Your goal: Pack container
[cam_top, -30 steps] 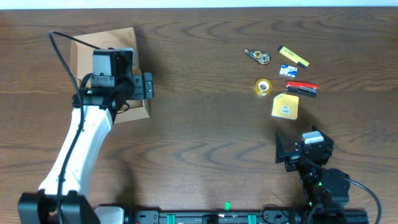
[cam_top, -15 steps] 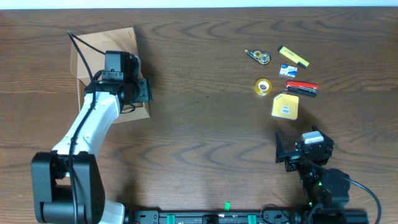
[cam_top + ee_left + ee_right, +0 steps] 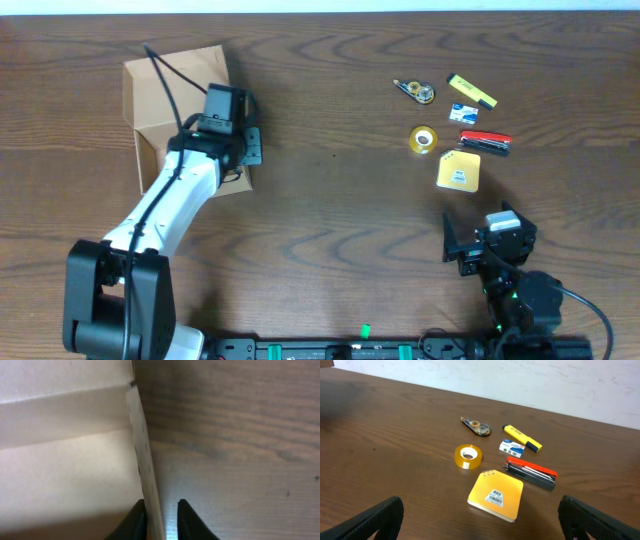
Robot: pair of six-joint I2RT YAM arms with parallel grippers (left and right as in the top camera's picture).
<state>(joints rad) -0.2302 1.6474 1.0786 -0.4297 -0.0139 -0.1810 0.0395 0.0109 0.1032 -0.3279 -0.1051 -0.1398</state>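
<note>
Left gripper: the jaws are narrow and straddle the upright right-hand wall of the box. One finger sits inside the box against the cardboard; the other is outside, over the desk. The wall edge runs up between the two fingers. The box stands directly under and ahead of this gripper, with its flap lid open and lying on the far side of the gripper.

Right gripper: the jaws are wide apart and hold nothing. It hangs above the desk, well apart from the box.

Items ahead of the right gripper, all lying on the desk:
- Yellow notepad, nearest the gripper.
- Roll of tape, just beyond the notepad and to its left.
- Red stapler, just beyond the notepad and to its right.
- Small blue-and-white packet, beyond the stapler.
- Yellow highlighter, just beside the packet.
- Correction tape dispenser, farthest from the gripper.
</note>
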